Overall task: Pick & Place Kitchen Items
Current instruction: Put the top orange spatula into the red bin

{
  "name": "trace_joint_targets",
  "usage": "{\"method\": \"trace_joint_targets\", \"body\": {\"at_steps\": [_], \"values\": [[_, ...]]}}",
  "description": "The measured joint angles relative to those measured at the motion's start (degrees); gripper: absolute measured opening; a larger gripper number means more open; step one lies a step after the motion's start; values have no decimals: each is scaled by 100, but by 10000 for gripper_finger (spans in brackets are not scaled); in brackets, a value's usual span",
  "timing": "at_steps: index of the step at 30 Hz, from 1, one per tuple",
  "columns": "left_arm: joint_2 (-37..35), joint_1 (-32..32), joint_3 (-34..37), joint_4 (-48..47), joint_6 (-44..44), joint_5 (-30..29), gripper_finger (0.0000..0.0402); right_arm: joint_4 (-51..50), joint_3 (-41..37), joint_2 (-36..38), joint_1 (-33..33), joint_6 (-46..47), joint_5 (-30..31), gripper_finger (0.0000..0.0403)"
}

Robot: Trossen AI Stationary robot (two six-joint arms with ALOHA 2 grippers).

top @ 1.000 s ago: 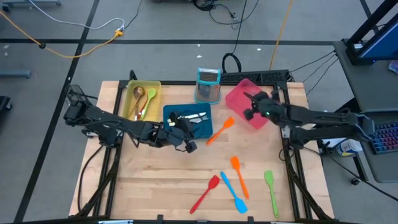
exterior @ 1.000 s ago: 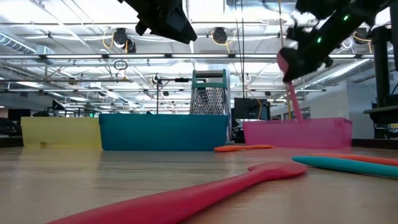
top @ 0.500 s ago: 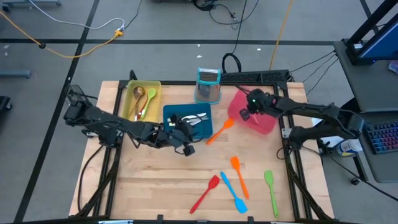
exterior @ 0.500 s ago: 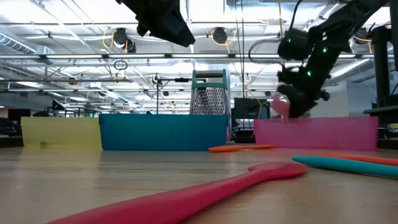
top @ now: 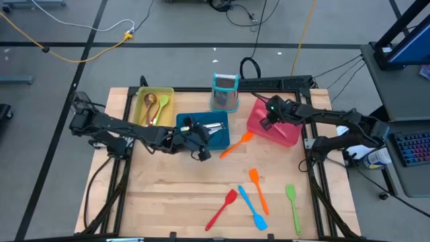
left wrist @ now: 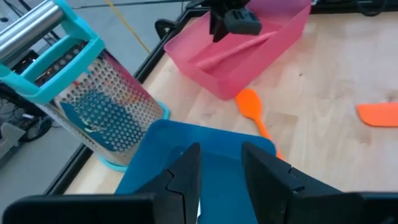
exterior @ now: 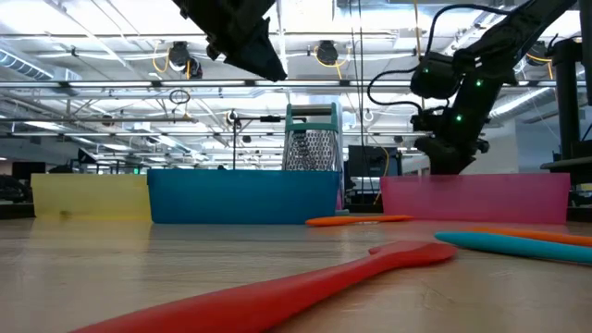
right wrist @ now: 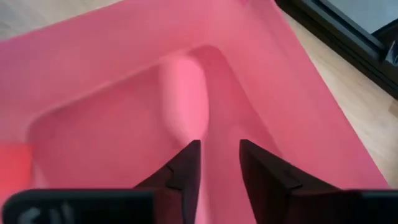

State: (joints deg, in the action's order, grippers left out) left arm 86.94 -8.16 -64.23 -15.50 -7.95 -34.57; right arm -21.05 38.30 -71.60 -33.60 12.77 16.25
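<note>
Wooden table (top: 175, 195) in a workshop with a grey floor; ceiling lights and beams behind in the low view.

Along the far edge, left to right:
- Yellow tray (top: 168, 94), holding a wooden spoon (top: 149, 103) and a green spoon (top: 161, 106).
- Blue tray (top: 185, 121), holding cream-handled knives (top: 211, 126).
- Metal grater (top: 225, 92), standing upright just beyond the blue tray.
- Pink tray (top: 285, 134), holding a pink spatula (right wrist: 183, 93) laid along its floor.

Loose on the table:
- Orange spatula (top: 236, 143) between the blue and pink trays.
- Near the front edge, a second orange spatula (top: 258, 188), red spatula (top: 222, 209), blue spatula (top: 252, 208) and green spatula (top: 292, 205), close together.

Right gripper (right wrist: 219, 144): lowered into the pink tray, directly over the pink spatula. Fingers parted, spatula released and resting in the tray.

Left gripper (left wrist: 221, 149): hovering above the near right corner of the blue tray. Fingers parted, nothing between them.
</note>
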Motion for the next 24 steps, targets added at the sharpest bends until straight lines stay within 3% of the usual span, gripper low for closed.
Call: {"method": "trace_joint_targets", "body": {"at_steps": [7, 13, 18, 24], "values": [[-1, 120, 0, -295, 121, -2, 120, 109, 0, 456, 563, 261, -420, 144], [-1, 117, 0, -482, 230, 67, 120, 866, 0, 814, 1781, 437, -603, 140], [-1, 80, 0, -593, 221, 931, 120, 1809, 11, 569, 3003, 357, -606, 138], [-1, -107, 195, -468, 69, 2087, 120, 2023, 9, -195, 4042, 869, -406, 141]]}}
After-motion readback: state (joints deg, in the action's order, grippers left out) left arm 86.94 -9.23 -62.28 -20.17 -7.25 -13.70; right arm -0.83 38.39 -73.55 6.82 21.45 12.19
